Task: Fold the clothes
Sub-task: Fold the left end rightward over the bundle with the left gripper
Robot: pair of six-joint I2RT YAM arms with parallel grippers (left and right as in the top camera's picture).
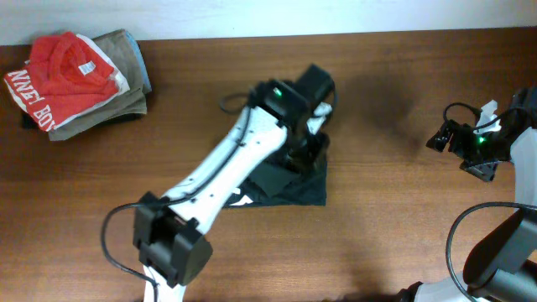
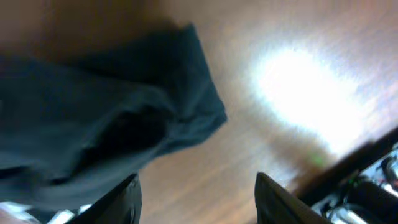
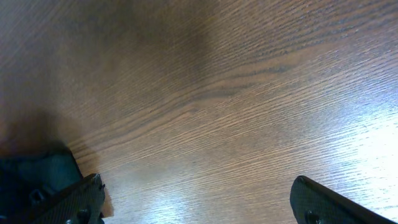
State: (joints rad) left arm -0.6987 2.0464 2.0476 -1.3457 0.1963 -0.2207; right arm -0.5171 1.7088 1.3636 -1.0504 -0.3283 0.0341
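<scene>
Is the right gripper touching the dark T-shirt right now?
Apart. The overhead view shows the right gripper far to the right, with bare table between it and the dark T-shirt.

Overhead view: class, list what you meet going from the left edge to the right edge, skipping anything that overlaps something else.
red shirt → dark T-shirt → right gripper

Red shirt (image 1: 63,71): far left corner, on top of a pile, white letters on it.
Khaki cloth (image 1: 126,54): folded, under the red shirt, touching it.
Table (image 1: 394,193): brown wood, shiny in spots.
</scene>
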